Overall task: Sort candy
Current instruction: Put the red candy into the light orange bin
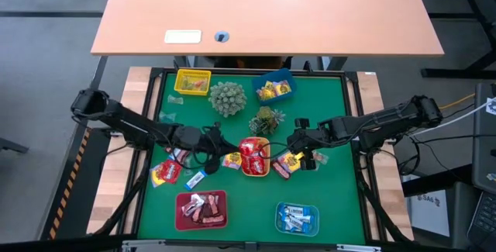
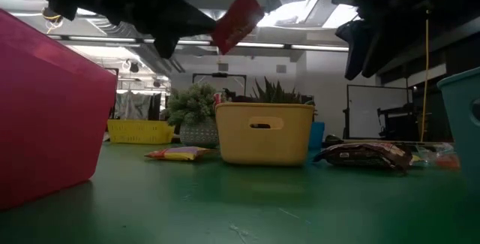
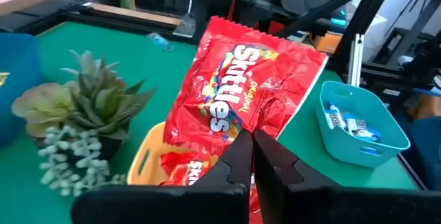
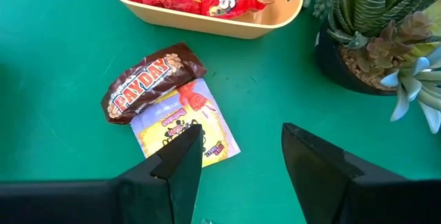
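Red Skittles packet (image 3: 244,93) held above yellow tray (image 3: 148,156).

we see a robot lab or workshop. two dark robot arms (image 1: 139,128) sit on a bench (image 1: 325,198) with a green top and a black frame. a plain wooden desk (image 1: 263,12) stands behind it. black cables (image 1: 457,139) and metal stands lie on the grey floor beside it. looking level across the bench, we see a big open room with long ceiling lights (image 2: 285,46), pipes up high and a dark doorway (image 2: 371,112).
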`<state>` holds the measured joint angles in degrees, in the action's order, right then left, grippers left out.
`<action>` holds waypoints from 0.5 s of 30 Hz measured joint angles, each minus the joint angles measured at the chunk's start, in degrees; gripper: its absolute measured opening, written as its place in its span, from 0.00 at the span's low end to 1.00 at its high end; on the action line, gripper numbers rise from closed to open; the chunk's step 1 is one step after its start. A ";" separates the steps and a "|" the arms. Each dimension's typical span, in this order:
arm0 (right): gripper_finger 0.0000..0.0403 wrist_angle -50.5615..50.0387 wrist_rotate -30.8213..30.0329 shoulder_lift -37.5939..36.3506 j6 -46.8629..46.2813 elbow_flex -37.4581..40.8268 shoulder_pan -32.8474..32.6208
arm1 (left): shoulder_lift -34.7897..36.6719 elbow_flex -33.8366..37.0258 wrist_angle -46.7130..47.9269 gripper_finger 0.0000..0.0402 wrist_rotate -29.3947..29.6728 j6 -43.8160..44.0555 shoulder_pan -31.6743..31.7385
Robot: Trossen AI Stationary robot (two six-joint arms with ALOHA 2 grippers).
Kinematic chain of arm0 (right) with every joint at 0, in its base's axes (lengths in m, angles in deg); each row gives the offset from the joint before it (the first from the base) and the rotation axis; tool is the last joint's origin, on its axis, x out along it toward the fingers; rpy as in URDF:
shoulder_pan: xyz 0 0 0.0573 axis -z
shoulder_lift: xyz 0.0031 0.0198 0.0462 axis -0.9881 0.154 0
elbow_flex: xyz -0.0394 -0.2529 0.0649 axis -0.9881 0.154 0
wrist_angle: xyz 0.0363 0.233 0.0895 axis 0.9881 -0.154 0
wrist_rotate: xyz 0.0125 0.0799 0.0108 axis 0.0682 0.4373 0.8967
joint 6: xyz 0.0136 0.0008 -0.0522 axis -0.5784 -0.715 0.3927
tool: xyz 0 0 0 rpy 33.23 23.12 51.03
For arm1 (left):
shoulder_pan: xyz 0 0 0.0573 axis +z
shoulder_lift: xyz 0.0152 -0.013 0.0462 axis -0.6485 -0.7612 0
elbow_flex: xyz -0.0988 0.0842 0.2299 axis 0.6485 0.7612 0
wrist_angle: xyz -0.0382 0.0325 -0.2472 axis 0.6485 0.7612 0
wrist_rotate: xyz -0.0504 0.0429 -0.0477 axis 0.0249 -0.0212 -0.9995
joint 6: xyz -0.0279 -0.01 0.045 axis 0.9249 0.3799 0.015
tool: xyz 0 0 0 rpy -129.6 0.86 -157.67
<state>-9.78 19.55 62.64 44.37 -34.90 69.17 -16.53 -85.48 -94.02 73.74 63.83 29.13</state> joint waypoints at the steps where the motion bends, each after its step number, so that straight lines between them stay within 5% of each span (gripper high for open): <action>1: 0.49 0.00 0.02 0.00 0.00 0.00 0.00 | -1.02 0.00 -1.32 0.00 0.44 -0.01 -0.54; 15: 0.49 0.00 0.02 0.02 0.00 0.00 0.00 | -14.86 -0.02 -16.14 0.00 2.45 -0.22 -2.37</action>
<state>-9.78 19.57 62.66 44.37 -34.90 69.17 -31.40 -85.50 -110.16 76.19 63.61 26.76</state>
